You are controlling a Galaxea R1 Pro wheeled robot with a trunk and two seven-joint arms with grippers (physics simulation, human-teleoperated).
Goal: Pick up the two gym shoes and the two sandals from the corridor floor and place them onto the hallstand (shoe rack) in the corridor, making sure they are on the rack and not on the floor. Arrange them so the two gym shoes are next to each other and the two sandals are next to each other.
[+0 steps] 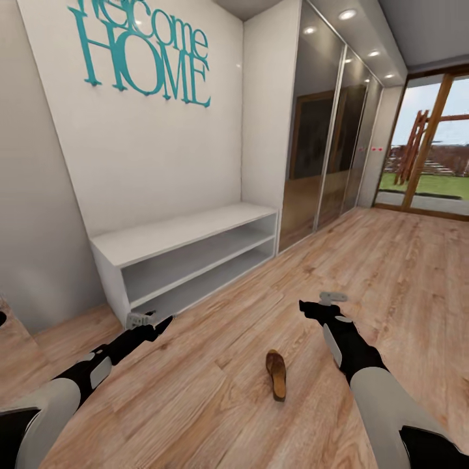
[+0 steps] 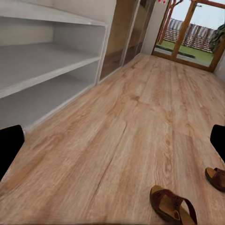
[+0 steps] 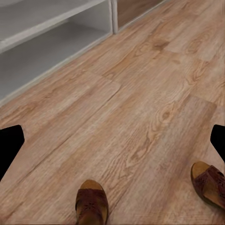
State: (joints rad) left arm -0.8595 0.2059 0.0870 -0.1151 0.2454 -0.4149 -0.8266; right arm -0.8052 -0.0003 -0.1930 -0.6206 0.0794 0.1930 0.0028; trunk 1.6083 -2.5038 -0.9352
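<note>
We see one brown sandal (image 1: 276, 374) lying flat on the wood-plank corridor floor (image 1: 215, 339), out in the open between our two arms and well away from any wall. In our wrist views a second sandal (image 3: 211, 183) lies near the first, with bare floor between them.

Our left claw (image 1: 156, 321) hangs over the floor just in front of the low white bench (image 1: 185, 257) with its two open shelves. Our right claw (image 1: 319, 306) hangs above the floor past the sandal. Both are spread wide and hold nothing.

Behind the bench is a white wall with teal "HOME" letters (image 1: 146, 55). Mirrored wardrobe doors (image 1: 329, 143) and a glass door (image 1: 433, 153) stand farther along.
</note>
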